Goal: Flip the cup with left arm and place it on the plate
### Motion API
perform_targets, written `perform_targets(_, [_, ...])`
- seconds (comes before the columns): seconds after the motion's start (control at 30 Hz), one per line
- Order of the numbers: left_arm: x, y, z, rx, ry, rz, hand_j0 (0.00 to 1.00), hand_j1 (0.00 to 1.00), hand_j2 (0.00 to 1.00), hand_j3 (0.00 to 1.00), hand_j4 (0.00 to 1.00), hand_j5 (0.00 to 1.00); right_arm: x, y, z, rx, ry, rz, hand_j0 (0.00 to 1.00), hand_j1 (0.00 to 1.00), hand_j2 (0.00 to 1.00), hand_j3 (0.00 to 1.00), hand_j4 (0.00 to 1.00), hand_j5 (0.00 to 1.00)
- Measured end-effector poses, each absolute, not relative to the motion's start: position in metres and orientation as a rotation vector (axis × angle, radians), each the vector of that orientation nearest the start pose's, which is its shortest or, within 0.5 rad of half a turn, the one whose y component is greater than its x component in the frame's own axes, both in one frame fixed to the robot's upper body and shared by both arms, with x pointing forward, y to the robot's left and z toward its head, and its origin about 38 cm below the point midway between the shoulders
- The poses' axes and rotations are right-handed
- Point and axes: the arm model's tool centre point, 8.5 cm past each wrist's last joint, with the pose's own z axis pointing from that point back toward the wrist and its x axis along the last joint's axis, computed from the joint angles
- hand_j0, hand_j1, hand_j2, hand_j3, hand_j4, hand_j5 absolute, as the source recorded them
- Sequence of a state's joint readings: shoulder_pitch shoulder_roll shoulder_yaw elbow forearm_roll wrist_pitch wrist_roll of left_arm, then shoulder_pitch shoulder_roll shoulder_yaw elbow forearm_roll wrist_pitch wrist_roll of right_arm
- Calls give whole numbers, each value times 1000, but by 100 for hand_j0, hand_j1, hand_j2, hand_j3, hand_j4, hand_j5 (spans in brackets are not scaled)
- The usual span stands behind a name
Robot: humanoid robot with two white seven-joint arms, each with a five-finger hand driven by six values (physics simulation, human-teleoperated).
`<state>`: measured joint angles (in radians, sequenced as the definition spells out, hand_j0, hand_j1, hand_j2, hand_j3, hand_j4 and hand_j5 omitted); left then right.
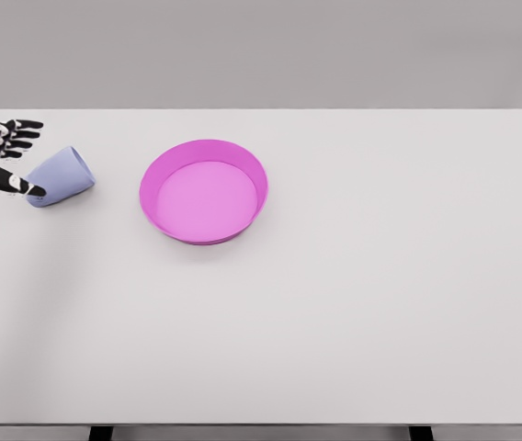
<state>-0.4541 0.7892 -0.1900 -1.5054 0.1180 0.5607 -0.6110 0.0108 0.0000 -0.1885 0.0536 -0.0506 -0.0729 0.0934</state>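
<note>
A round magenta plate with a raised rim (203, 191) is seen on the white desk (353, 303), left of the middle; nothing is held in it. 1 pale lavender tapered cup (62, 176) is found lying on its side near the desk's left edge, well apart from the plate. The black-and-white left hand (2, 156) is seen at the cup's left with fingers spread, 1 dark fingertip (35, 190) touching the cup; nothing is grasped.

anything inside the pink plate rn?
Nothing: the pink plate shows only its bare floor. The cup lies tilted left of it by the left hand; cup's interior hidden.
</note>
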Motion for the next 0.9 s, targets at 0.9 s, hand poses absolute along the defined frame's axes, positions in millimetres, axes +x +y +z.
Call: perform_targets(0.9, [460, 395, 195, 360, -966, -829, 100, 100, 100, 100, 100, 100, -17, -262, -261, 0, -28, -237, 100, 100, 100, 100, 100, 100])
